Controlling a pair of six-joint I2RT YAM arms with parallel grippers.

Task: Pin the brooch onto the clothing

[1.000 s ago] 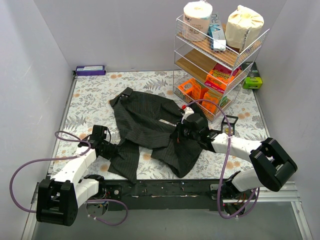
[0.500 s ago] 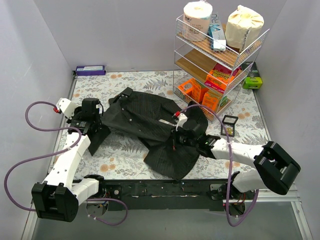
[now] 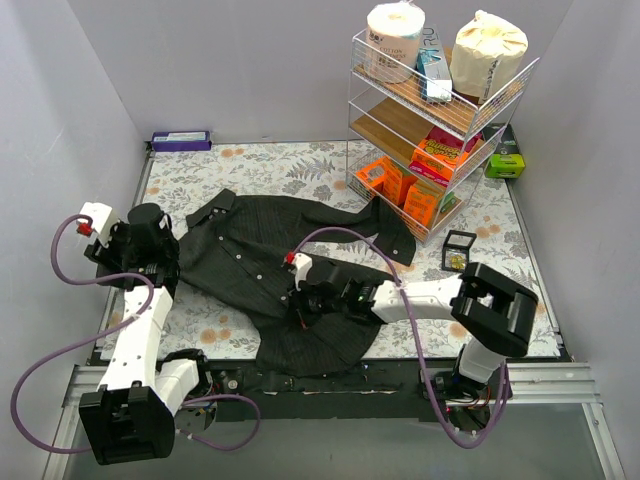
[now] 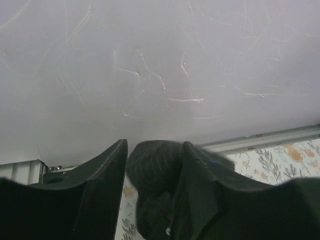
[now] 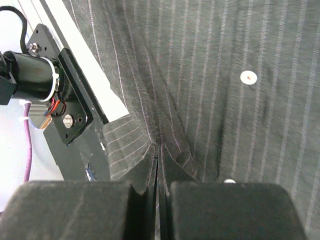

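Clothing (image 3: 260, 250) lies spread on the floral surface (image 3: 200, 180), to the near left of the wire rack (image 3: 385, 120), with one sleeve reaching the rack's foot. We find the right pincer (image 5: 159, 187), further to the rack's near left, clamped shut on a fold of the fabric beside two white buttons. The left pincer (image 4: 154, 145), far left of the rack, has its jaws parted, with dark cloth bunched between them.
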